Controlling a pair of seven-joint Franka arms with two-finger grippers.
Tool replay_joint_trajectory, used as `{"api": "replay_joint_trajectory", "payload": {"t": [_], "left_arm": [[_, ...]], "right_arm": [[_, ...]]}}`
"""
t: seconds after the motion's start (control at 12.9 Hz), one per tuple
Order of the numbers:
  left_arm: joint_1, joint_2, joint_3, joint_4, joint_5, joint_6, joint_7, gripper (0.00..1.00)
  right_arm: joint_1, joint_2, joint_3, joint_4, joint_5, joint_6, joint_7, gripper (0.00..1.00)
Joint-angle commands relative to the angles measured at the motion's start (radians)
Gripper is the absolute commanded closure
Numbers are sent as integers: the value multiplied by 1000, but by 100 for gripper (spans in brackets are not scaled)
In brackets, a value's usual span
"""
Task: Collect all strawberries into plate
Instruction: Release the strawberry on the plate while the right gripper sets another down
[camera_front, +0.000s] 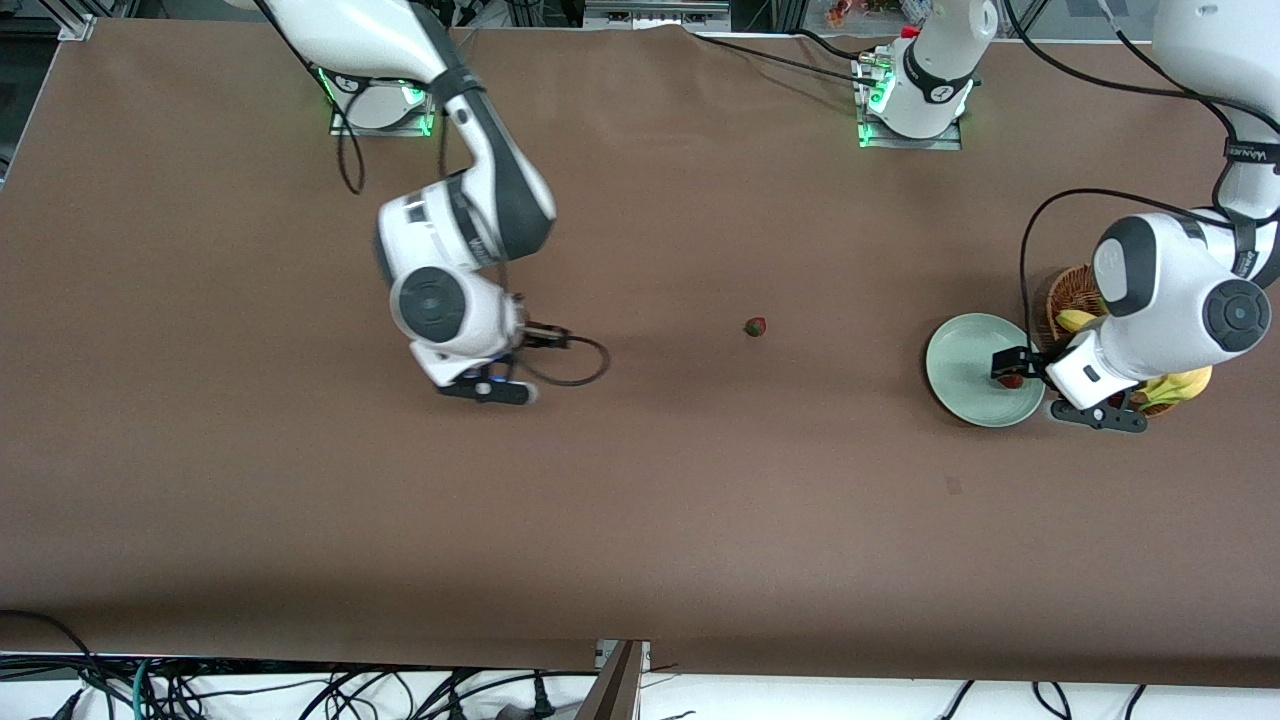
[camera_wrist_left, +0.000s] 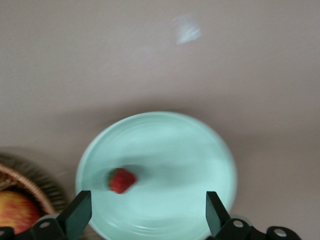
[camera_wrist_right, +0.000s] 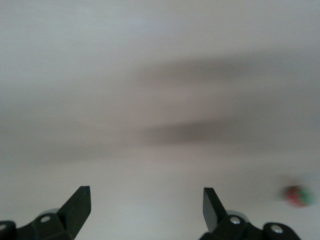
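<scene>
The pale green plate (camera_front: 962, 362) lies at the left arm's end of the table, beside a wicker basket. One strawberry (camera_front: 1012, 381) lies on it, seen red and loose on the plate (camera_wrist_left: 175, 145) in the left wrist view as the strawberry (camera_wrist_left: 121, 180). My left gripper (camera_front: 1015, 369) hangs open well above the plate; the left gripper (camera_wrist_left: 147, 210) holds nothing. A second strawberry (camera_front: 755, 327) lies on the bare table mid-way between the arms. My right gripper (camera_wrist_right: 145, 205) is open and empty over the brown table, apart from that strawberry (camera_wrist_right: 298, 196).
The brown wicker basket (camera_front: 1070, 292) holds bananas (camera_front: 1178, 388) and an apple (camera_wrist_left: 16, 211), touching the plate's edge toward the left arm's end. The left arm's wrist covers much of it. A black cable (camera_front: 572, 362) loops off the right wrist.
</scene>
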Motion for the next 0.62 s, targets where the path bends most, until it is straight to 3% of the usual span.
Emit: {"api": "replay_joint_trajectory", "payload": {"t": [0.0,0.23,0.54], "left_arm": [[-14,-42,-120,-19,-26,-16,-205,0],[-20,-40,-263,-30,-11,-4,-442,0],[-197,-2,-294,-59,58,106,-772,0]], "right_arm": [[18,-237,-73,-386,-62,129,-213,1],[16,-363,-116,-717,-109,406,-280,1],[16,-354,-115,-870,-102,599,-278,2]]}}
